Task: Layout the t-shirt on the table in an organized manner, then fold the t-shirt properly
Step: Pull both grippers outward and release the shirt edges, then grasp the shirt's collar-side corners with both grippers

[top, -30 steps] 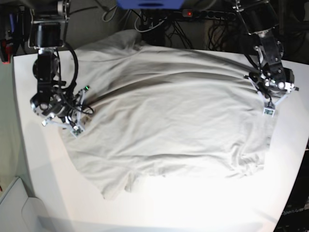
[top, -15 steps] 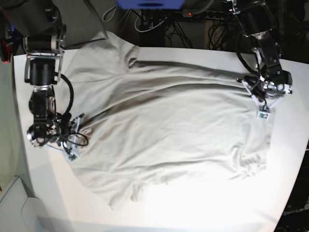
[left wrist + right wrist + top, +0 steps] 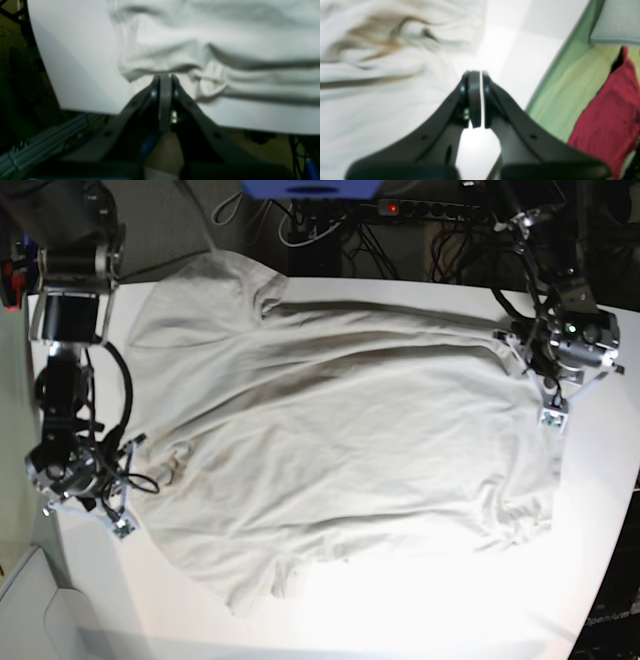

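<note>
The light grey-beige t-shirt [image 3: 340, 420] lies spread and wrinkled across the white table [image 3: 420, 610]. My left gripper [image 3: 552, 418] hovers over the shirt's right edge. In the left wrist view the left gripper [image 3: 165, 77] is shut, its tips empty above a bunched fold of the t-shirt [image 3: 225, 37] near the table's rim [image 3: 75, 62]. My right gripper [image 3: 118, 527] hovers over bare table just left of the shirt's edge. In the right wrist view the right gripper [image 3: 476, 75] is all but shut, with a thin slit and nothing between its fingers; the t-shirt [image 3: 370, 87] lies to its left.
Cables and a power strip [image 3: 420, 208] run behind the far edge. Close to my right gripper the table's edge [image 3: 545, 82] drops to a green floor, where a red cloth-like thing [image 3: 607, 112] lies. A pale box [image 3: 30, 610] sits below the near left corner.
My right gripper has moved toward the near left and come off the shirt's edge. The shirt has been drawn wider and flatter. My left gripper has risen higher above the cloth.
</note>
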